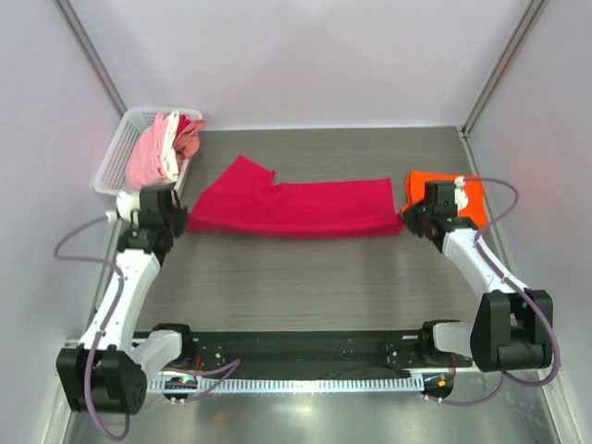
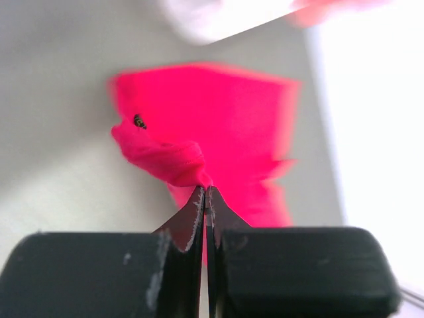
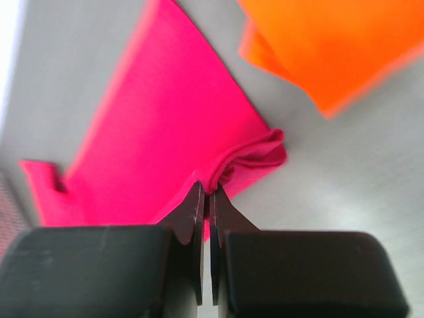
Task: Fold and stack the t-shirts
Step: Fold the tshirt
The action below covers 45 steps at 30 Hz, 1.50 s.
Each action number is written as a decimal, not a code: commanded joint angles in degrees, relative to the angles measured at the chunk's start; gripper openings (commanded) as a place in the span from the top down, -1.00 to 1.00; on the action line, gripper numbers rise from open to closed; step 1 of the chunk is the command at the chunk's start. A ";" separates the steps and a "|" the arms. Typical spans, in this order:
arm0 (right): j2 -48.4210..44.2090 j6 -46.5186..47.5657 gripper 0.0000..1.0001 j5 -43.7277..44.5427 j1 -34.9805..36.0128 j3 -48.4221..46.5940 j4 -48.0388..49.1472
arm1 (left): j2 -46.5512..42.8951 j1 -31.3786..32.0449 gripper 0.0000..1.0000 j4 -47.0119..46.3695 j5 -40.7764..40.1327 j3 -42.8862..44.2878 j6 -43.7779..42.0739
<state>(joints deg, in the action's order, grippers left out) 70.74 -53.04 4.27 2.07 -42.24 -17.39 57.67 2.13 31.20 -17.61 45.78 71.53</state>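
Crimson t-shirt [image 1: 287, 208] is held up in a long band over the grey table [image 1: 305, 277], long axis left to right, one sleeve pointing to the far side near its left end. Left gripper [image 2: 204, 193] is pressed together on the bunched left end and right gripper [image 3: 207, 191] pinches the right end, the shirt spanning between them. Orange t-shirt [image 1: 418, 182] lies just beyond the right gripper; a white basket [image 1: 113, 157] of pink and white shirts [image 1: 159, 153] stands beside the left gripper.

The right arm [image 1: 462, 245] hides part of the orange t-shirt [image 1: 416, 182] seen from above.
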 commanded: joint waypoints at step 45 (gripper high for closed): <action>5.61 20.25 0.03 -2.69 -1.28 -12.94 -1.16 | -8.21 -0.46 -0.99 -10.94 9.07 -2.45 -23.80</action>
<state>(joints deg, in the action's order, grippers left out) 70.39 -36.88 2.59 0.99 -51.27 -22.06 42.92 1.85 31.77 -14.98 41.87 53.04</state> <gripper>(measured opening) 0.486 0.994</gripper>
